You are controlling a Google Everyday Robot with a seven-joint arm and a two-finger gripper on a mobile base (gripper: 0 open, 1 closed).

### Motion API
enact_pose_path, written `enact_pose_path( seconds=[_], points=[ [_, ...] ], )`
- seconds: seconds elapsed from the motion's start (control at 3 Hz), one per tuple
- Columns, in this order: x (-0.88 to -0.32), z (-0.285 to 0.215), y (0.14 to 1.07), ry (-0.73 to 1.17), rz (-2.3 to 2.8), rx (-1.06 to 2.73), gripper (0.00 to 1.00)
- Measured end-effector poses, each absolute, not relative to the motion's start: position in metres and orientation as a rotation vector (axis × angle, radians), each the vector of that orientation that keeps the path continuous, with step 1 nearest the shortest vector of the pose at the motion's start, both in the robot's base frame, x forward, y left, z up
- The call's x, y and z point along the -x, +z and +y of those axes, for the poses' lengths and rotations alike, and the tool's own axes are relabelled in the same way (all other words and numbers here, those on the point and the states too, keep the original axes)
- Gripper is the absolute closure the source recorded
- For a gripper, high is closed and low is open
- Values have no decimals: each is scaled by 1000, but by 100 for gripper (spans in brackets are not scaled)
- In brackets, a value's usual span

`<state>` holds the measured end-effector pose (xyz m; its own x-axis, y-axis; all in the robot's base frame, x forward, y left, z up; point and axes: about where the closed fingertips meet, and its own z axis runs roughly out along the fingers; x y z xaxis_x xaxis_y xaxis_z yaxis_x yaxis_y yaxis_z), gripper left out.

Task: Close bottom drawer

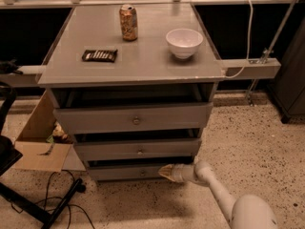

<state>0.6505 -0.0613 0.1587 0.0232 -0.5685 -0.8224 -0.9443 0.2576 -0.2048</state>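
The grey cabinet [133, 66] has three drawers, all pulled out a little. The bottom drawer [125, 172] is the lowest, with a narrow grey front and a tiny knob [142, 173]. It stands out slightly, with a dark gap above it. My gripper [164, 171] comes in from the lower right on a white arm [214, 187]. Its tip rests against the right part of the bottom drawer's front. The middle drawer [138, 150] and the top drawer [133, 119] sit above it.
A can [128, 22], a white bowl [184, 42] and a dark snack bar [99, 55] lie on the cabinet top. A cardboard box [40, 142] stands on the floor at left, with black cables and a stand base [43, 204]. Speckled floor stretches to the right.
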Motion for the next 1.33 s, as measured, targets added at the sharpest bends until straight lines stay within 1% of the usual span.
enact_pose_path(
  seconds=[0.33, 0.67, 1.0, 1.33],
  points=[
    [-653, -65, 159, 520, 1656, 1403, 100],
    [-646, -64, 162, 533, 1661, 1413, 100],
    [-639, -121, 187, 438, 1726, 1445, 100],
    [-599, -250, 257, 220, 1867, 1479, 100]
  ],
)
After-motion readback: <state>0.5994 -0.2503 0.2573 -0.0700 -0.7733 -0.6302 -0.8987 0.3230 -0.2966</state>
